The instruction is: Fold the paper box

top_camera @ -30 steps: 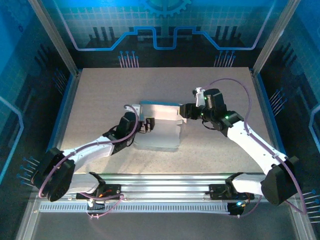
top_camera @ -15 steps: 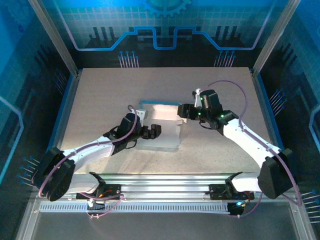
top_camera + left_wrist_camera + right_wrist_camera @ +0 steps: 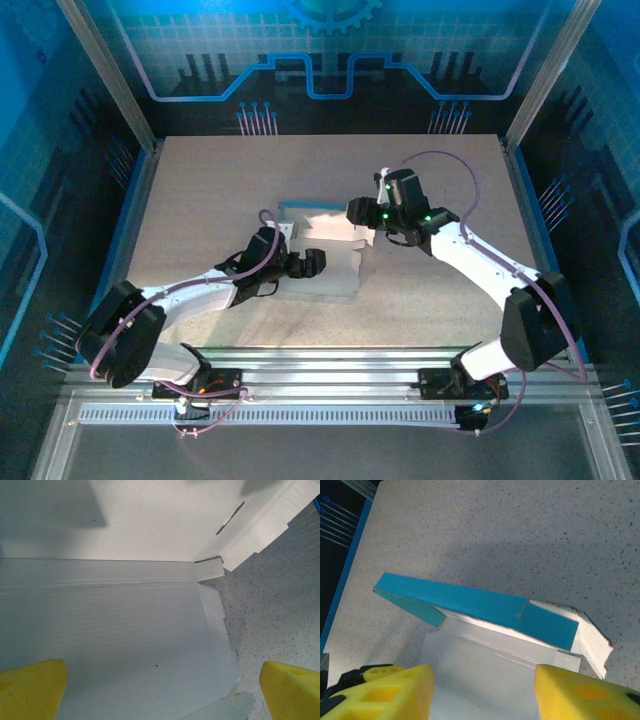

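paper box (image 3: 322, 262): likely light, thin, creases easily; pinch blue wall (image 3: 470, 602) edge
left gripper (image 3: 160, 690): wide open
right gripper (image 3: 484, 690): jaws apart, empty

Nothing I can read anywhere: the paper box (image 3: 470, 605) is plain blue and white, and the back wall (image 3: 320, 40) at the top of the frame has just a gear-and-circuit drawing.
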